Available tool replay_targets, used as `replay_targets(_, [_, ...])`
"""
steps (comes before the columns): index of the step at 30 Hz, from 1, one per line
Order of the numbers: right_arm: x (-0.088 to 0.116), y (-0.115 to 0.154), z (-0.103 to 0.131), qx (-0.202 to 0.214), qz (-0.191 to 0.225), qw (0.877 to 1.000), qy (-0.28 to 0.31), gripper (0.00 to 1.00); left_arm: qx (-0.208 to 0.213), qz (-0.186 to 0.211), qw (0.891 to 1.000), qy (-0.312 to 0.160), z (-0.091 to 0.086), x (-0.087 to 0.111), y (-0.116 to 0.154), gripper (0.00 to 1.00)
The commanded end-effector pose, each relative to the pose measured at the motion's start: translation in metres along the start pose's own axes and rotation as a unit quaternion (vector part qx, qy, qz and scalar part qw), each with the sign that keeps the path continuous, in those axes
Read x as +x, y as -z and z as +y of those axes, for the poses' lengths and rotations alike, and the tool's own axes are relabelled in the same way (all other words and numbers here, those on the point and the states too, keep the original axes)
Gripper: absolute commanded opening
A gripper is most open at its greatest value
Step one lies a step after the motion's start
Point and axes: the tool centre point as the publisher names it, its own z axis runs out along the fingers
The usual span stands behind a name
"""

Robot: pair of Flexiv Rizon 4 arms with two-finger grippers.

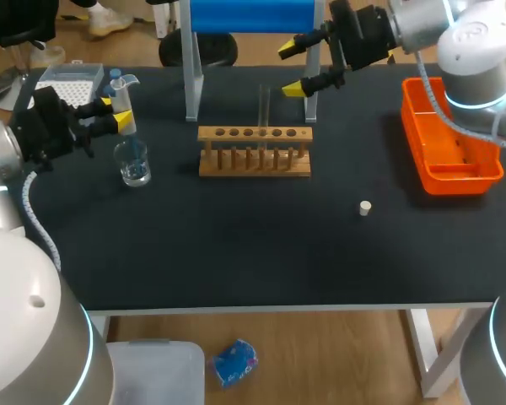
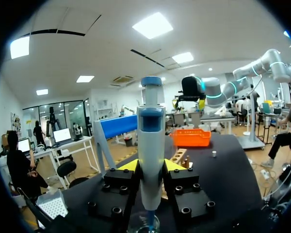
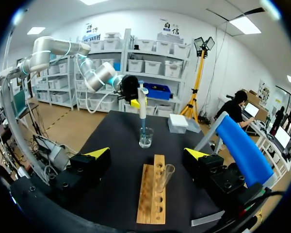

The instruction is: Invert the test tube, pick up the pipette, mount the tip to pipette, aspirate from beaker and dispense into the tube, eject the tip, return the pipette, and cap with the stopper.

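Head view: left gripper holds the pipette over the beaker

The left gripper squeezes the pipette from both sides and holds it straight up. The beaker sits right under that gripper and has some clear liquid in it. In the right wrist view the thin blue tip on the pipette points down into the beaker. I cannot tell if it touches the liquid. The white tip box lies near the left gripper, off to its side.

The right gripper is up in the air. Its two yellow fingers are far apart and nothing is between them. In its own wrist view the wooden rack is under it and a bit ahead. The test tube stands in one hole of the rack with its open end up, leaning a little.

The small white stopper lies on the black table, well apart from both grippers. The orange bin sits on the table beside the right arm.
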Motion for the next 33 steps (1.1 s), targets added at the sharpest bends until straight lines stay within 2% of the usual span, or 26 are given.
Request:
replay_targets(1, [-0.011,-0.004,-0.017,-0.002,0.010,1.000,-0.003,1.00,0.000,-0.002,1.000,0.000,0.000,0.000,0.000,0.00])
replay_targets(14, [-0.018,-0.020,-0.057,0.020,0.012,1.000,-0.019,1.00,0.000,-0.002,1.000,0.000,0.000,0.000,0.000,0.00])
replay_targets(33, [-0.020,-0.043,-0.084,0.034,0.025,0.998,-0.046,1.00,0.000,-0.002,1.000,0.000,0.000,0.000,0.000,0.00])
